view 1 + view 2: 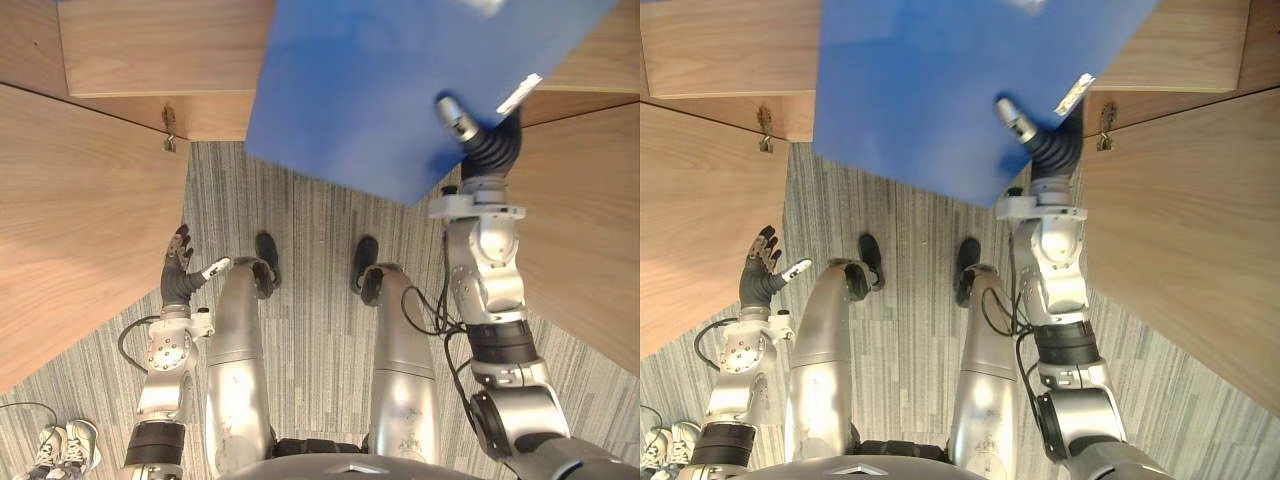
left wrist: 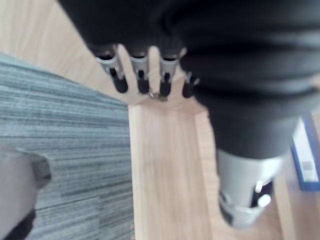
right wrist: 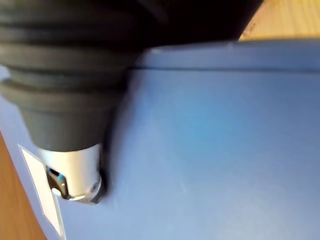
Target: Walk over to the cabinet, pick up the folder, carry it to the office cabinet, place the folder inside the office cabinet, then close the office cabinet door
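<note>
While left robot hand [image 1: 178, 262] hangs low over carpet [image 1: 320, 250], fingers straight, empty, right robot hand [image 1: 487, 143] is raised, thumb clamped on blue folder [image 1: 380, 80], fingers beneath hidden | folder: in air at office cabinet [image 1: 150, 50] mouth, between its open doors [image 1: 70, 230] | progress: pickup, carry look done | left: place inside, close door

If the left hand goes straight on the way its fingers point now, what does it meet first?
Probably the wooden cabinet ahead, near its small metal fitting; the left hand, fingers straight, aims there across the carpet. Depth is hard to judge.
</note>
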Robot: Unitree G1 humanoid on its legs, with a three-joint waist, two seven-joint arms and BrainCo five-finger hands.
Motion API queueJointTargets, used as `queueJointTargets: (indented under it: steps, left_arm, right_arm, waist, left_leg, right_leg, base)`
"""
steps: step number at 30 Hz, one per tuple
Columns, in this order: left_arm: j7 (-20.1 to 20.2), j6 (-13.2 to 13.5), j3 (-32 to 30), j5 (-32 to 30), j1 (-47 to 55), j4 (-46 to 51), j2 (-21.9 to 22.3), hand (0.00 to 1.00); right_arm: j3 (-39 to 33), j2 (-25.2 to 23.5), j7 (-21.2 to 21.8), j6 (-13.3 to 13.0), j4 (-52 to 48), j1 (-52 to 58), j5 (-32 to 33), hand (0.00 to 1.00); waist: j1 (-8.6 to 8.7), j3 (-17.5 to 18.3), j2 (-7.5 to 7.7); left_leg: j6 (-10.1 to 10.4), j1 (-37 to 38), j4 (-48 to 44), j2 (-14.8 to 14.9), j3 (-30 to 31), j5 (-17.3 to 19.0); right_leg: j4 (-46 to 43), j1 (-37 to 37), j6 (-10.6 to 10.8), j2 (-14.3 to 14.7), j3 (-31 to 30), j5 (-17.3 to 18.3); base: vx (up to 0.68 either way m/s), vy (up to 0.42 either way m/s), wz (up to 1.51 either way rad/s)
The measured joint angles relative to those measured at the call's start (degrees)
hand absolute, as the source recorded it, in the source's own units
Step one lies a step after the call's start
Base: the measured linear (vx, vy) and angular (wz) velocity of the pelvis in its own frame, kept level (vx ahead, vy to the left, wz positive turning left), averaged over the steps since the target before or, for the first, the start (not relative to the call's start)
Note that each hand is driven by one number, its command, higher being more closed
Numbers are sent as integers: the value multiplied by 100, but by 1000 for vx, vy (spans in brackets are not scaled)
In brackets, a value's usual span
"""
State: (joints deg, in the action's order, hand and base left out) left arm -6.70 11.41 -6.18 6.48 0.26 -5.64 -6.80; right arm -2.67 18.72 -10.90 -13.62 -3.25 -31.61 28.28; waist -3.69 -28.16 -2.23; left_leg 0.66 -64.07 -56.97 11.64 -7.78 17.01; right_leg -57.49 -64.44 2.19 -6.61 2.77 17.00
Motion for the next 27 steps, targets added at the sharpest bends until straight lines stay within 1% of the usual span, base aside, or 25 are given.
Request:
queueJointTargets:
  steps: [2,3,5,8,11,13,15,18,21,23,25,27]
  left_arm:
    - [-4,29,-7,22,0,95,0,0]
    - [-6,29,-7,24,0,113,1,0]
    - [-17,30,-7,85,1,210,7,0]
    - [-39,32,-2,205,-9,277,11,0]
    - [-88,-7,3,222,-240,203,14,0]
    - [-134,-12,1,230,-349,126,16,0]
    - [-169,-9,1,248,-357,43,32,0]
    - [-187,-9,12,409,-356,-9,140,0]
    - [-189,-8,33,462,-365,-108,144,0]
    - [-202,-8,61,467,-367,-198,144,0]
    - [-241,-8,71,467,-371,-202,146,0]
    - [-259,-8,82,467,-435,-243,169,0]
  right_arm:
    - [-214,-22,-113,-49,5,-233,420,100]
    - [-247,-25,-165,-96,6,-305,508,100]
    - [-343,-35,-282,-257,166,-670,750,100]
    - [-385,-78,-421,-260,548,-1067,958,100]
    - [-366,-424,-473,-262,1090,-1535,1431,100]
    - [-374,-505,-493,-249,1417,-1865,1620,100]
    - [-426,-503,-617,-242,1745,-2189,1831,100]
    - [-643,-468,-735,-246,2066,-2541,2194,100]
    - [-783,-462,-894,-259,2279,-2827,2495,100]
    - [-887,-455,-944,-276,2306,-2980,2623,100]
    - [-893,-445,-949,-361,2441,-3229,2726,100]
    - [-930,-385,-970,-366,2567,-3440,2845,100]
  waist:
    - [2,0,0]
    - [3,0,0]
    - [3,0,0]
    - [-2,0,-1]
    - [4,3,-1]
    - [-6,4,-2]
    - [-25,4,-3]
    - [-68,9,-10]
    - [-81,14,-17]
    - [-97,24,-19]
    - [-99,25,-19]
    - [-111,25,-19]
  left_leg:
    - [0,-41,0,1,10,0]
    - [0,-60,-5,1,13,0]
    - [2,-159,-56,1,34,-2]
    - [3,-219,-110,0,68,-2]
    - [39,-298,-114,0,147,-33]
    - [45,-378,-119,0,148,-67]
    - [56,-430,-133,1,169,-86]
    - [59,-468,-183,9,216,-88]
    - [66,-539,-192,1,294,-116]
    - [62,-594,-180,-24,294,-147]
    - [85,-673,-171,-32,302,-196]
    - [94,-711,-123,-35,308,-255]
  right_leg:
    - [-3,-29,1,-3,14,7]
    - [-8,-47,1,-4,16,7]
    - [-66,-141,-4,-11,26,14]
    - [-133,-187,-16,-19,46,37]
    - [-163,-226,-37,-19,115,49]
    - [-192,-319,-49,-20,113,41]
    - [-222,-371,-55,-19,127,42]
    - [-257,-374,-76,-18,170,56]
    - [-265,-388,-95,-34,253,62]
    - [-308,-460,-119,-64,260,71]
    - [-344,-555,-142,-76,268,66]
    - [-345,-603,-168,-79,284,51]
  base:
    - [-1,-52,2]
    - [-15,-41,2]
    - [-26,-46,2]
    - [-35,-50,4]
    - [-42,-59,6]
    - [-44,-60,3]
    - [-38,-56,2]
    - [-27,-38,3]
    - [-45,-29,7]
    - [-44,-35,8]
    - [-59,-53,7]
    - [-54,-53,8]
